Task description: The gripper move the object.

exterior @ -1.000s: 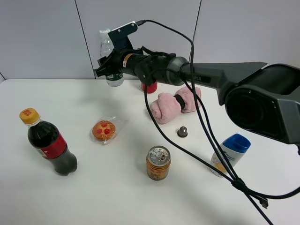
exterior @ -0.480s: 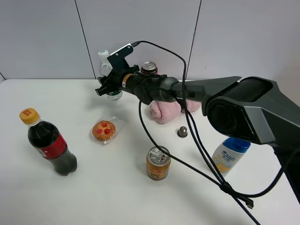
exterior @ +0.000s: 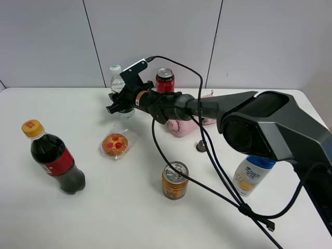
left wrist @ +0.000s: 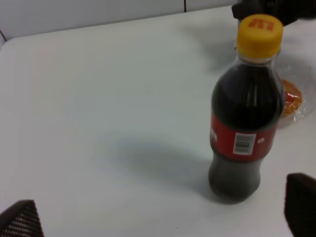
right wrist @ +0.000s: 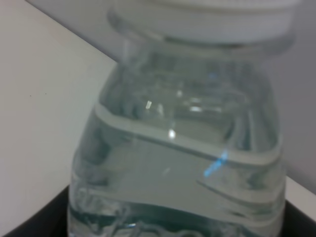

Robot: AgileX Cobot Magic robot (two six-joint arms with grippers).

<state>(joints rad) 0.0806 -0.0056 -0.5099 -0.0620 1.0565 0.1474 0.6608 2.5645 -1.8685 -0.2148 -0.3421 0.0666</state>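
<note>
Step in hand: setting down. The right gripper [exterior: 115, 102] has its fingers closed around the water bottle [exterior: 117, 83], low on its body. You find the bottle in the upper left of the high view, near the back of the desk [exterior: 104, 218] (base contact cannot be confirmed). The left gripper [left wrist: 160, 212] holds nothing, fingers [left wrist: 19, 219] spread wide, near the cola bottle [left wrist: 244, 123]. Next, verify the bottle stands upright before you release.

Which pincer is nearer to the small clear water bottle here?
Right. The right pincer grips the water bottle low on its body; the left pincer hangs open well away from it, facing the cola bottle.
</note>
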